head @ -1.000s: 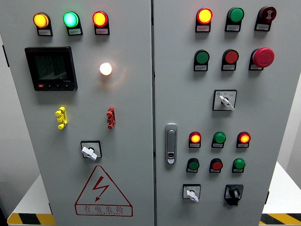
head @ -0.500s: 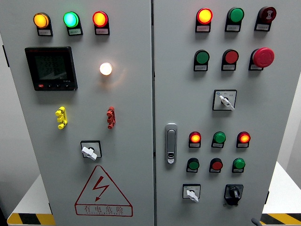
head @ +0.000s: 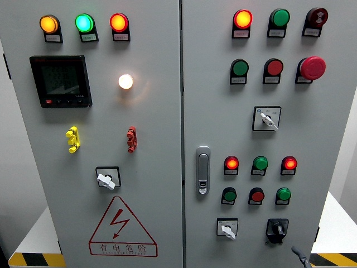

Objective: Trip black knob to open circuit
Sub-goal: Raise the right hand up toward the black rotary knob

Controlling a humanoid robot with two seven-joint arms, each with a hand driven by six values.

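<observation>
The black knob [head: 277, 228] sits low on the right door of the grey cabinet [head: 167, 167], its pointer standing roughly upright. A small grey part of my right hand [head: 300, 257] pokes in at the bottom edge, just below and to the right of the knob and clear of it. Too little of the hand shows to tell its state. My left hand is out of the picture.
A white selector switch [head: 227, 229] sits left of the knob, with three small pushbuttons [head: 256, 195] and lit lamps [head: 231, 163] above it. The door handle [head: 203, 170] and a red mushroom button [head: 312, 67] are higher up. Hazard-striped floor edges show at both bottom corners.
My right hand has risen into view at the bottom right, coming up toward the black knob. The panel itself is unchanged.
</observation>
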